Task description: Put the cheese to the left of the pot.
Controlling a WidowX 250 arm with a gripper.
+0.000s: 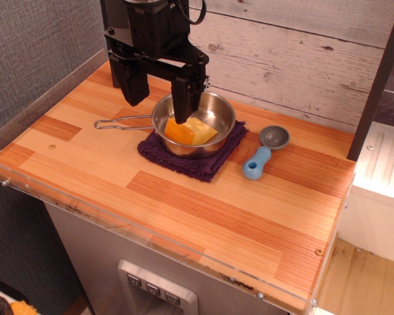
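The cheese point(190, 131), an orange and pale yellow wedge, lies inside the pot point(218, 109). The pot is a shiny steel saucepan with a thin wire handle point(120, 122) pointing left. It stands on a dark purple cloth point(187, 164). My black gripper point(159, 110) hangs over the pot's left side with its jaws wide apart. The right finger point(186, 98) reaches down into the pot, just at the cheese's back-left edge. The left finger point(132, 84) is outside the pot, above the handle. Nothing is held.
A small grey-and-blue scoop point(262, 154) lies right of the cloth. The wooden tabletop point(203, 216) has a clear plastic lip along its front and right edges. A plank wall stands behind, and a dark post point(377, 79) at the right.
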